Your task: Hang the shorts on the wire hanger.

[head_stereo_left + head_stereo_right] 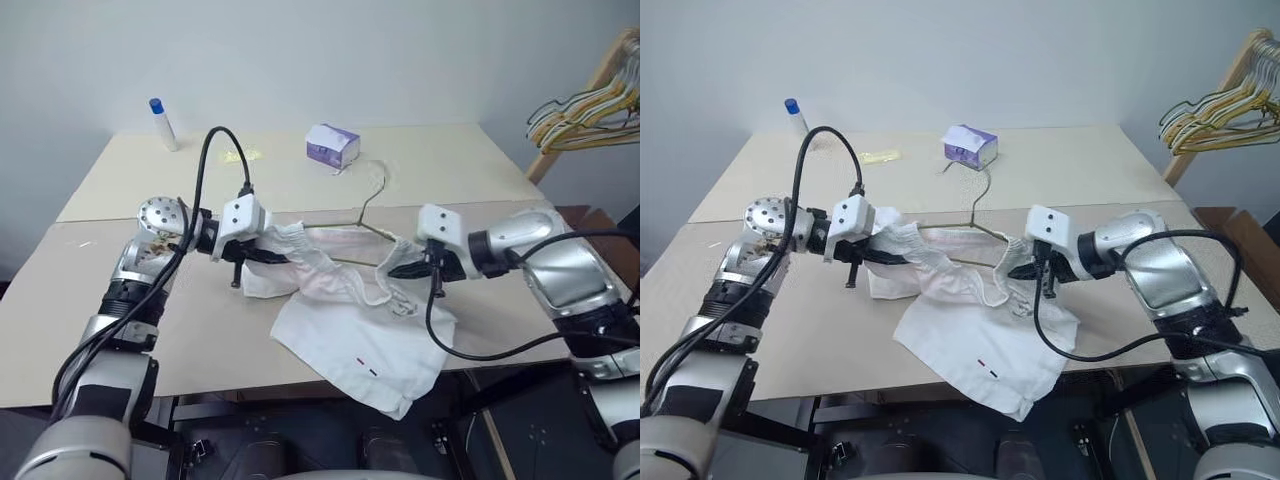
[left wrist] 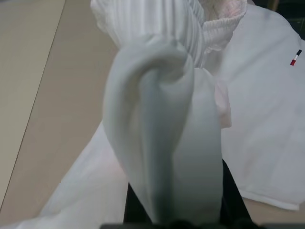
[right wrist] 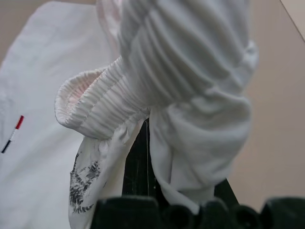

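Observation:
The white shorts (image 1: 345, 335) are held up over the table, one leg with a small dark-and-red mark hanging toward the front edge. Their gathered waistband is stretched between my two grippers. My left gripper (image 1: 268, 256) is shut on the waistband's left end, and the fabric drapes over its fingers in the left wrist view (image 2: 162, 119). My right gripper (image 1: 403, 268) pinches the right end of the waistband (image 3: 190, 71). The thin wire hanger (image 1: 368, 208) is inside the shorts' waistband with its hook pointing away from me. Its lower wire runs inside the waistband and is partly hidden.
A purple-and-white tissue box (image 1: 332, 145) sits behind the hanger's hook. A bottle with a blue cap (image 1: 162, 124) stands at the far left of the beige table (image 1: 120, 340). A bunch of hangers on a wooden rack (image 1: 590, 105) is off the table's right side.

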`<state>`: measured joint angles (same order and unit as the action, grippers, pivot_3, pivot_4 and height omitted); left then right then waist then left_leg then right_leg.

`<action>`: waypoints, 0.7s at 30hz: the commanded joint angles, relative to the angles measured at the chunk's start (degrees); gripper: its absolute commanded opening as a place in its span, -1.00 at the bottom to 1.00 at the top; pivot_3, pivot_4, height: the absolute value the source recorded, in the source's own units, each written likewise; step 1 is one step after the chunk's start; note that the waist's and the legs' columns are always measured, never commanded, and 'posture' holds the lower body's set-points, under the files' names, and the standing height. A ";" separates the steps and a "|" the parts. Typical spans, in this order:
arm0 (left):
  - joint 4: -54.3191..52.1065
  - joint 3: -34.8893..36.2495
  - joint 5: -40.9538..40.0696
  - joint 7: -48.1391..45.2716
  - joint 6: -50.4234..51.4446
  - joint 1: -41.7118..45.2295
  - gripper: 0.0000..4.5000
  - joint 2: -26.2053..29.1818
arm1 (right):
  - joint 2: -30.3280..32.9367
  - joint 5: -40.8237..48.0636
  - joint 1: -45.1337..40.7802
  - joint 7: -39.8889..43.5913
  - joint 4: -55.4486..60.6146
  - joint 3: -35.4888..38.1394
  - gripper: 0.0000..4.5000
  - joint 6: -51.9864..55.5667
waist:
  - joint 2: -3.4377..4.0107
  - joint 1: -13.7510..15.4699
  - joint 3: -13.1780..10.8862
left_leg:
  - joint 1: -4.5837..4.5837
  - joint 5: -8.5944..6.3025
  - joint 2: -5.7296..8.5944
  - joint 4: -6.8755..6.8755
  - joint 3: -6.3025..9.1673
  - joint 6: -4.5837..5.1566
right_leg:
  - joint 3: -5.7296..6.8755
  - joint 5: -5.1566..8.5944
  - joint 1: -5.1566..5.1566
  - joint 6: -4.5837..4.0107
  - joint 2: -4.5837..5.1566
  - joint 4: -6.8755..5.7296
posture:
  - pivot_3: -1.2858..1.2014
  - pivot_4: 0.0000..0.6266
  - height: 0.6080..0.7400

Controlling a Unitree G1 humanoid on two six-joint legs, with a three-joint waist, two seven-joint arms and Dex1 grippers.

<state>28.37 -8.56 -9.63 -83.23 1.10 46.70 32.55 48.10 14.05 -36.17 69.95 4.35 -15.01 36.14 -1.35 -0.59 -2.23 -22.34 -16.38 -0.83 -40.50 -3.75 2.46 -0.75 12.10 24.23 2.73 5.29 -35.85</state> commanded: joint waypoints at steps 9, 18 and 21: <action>3.54 13.03 -7.02 14.86 0.89 7.57 0.82 -2.75 | 2.53 13.13 19.96 -11.78 17.20 22.96 -1.00 20.25 | -0.01 -0.39 0.01 | 0.09 0.00 0.01 -0.02 0.28 0.00 | -0.08 0.00 -0.04 0.00 0.01 0.02 | -0.03 -1.00 1.00; -21.35 18.43 -26.11 22.32 23.32 0.79 0.98 -8.22 | -11.69 14.70 28.63 -34.77 28.31 48.95 -1.00 43.90 | 0.02 -0.49 0.05 | 0.05 -0.04 -0.01 -0.10 0.36 -0.01 | -0.16 -0.01 -0.04 0.02 0.02 -0.08 | -0.06 -1.00 1.00; -26.79 19.69 -31.52 25.95 29.08 -0.40 0.98 -9.47 | -16.27 12.15 25.71 -41.35 29.31 54.84 -1.00 50.78 | 0.07 -0.92 0.09 | 0.14 -0.04 -0.01 -0.12 0.35 -0.01 | -0.22 -0.01 -0.09 0.02 0.01 -0.07 | -0.07 -1.00 1.00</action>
<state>5.59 9.58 -37.44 -59.40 27.42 45.53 23.43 32.21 27.43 -8.03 32.03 31.36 35.51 83.60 -1.28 -1.51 -2.14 -22.17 -16.42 -0.83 -40.63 -3.41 2.45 -0.99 12.09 24.11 2.75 5.30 -35.93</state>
